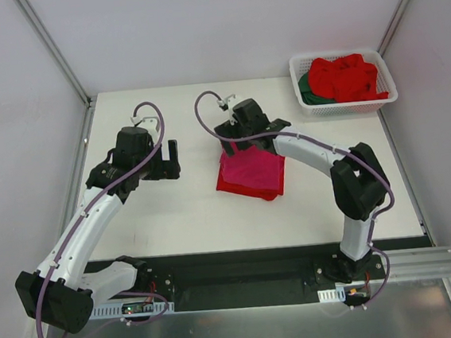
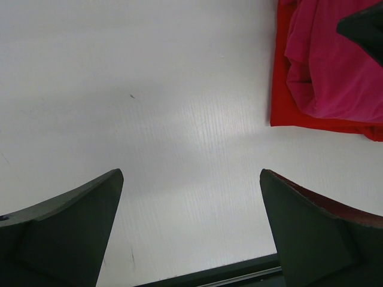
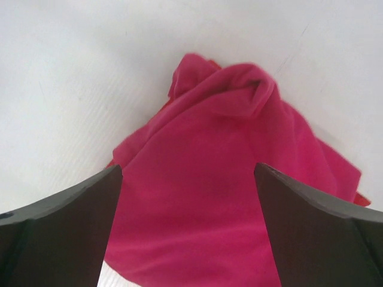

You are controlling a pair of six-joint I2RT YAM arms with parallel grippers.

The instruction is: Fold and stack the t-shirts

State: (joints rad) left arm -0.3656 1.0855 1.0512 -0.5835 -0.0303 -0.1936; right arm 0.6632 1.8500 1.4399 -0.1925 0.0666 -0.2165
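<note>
— Top external view: where do the t-shirts lie?

— Centre frame. A magenta-pink t-shirt (image 1: pixel 251 166) sits folded, a little rumpled, on top of a folded red t-shirt (image 1: pixel 229 186), whose edge shows along the lower left of the pile. At upper right, a white basket (image 1: pixel 347 107) holds more red shirts (image 1: pixel 348 76), with a dark green shirt (image 1: pixel 306 89) tucked at its left side.

— And the right gripper?

— The right gripper (image 1: pixel 237 136) hangs at the upper edge of the pink shirt, jaws spread wide. In the right wrist view, pink cloth fills the gap below the fingers (image 3: pixel 66 233) and nothing is pinched. Whether they touch the cloth cannot be told.

— The left one?

— The left gripper (image 1: pixel 169 160) is to the left of the pile and apart from it, jaws just as wide, over the white table (image 1: pixel 174 214). The left wrist view puts the pile in its upper right corner.
</note>
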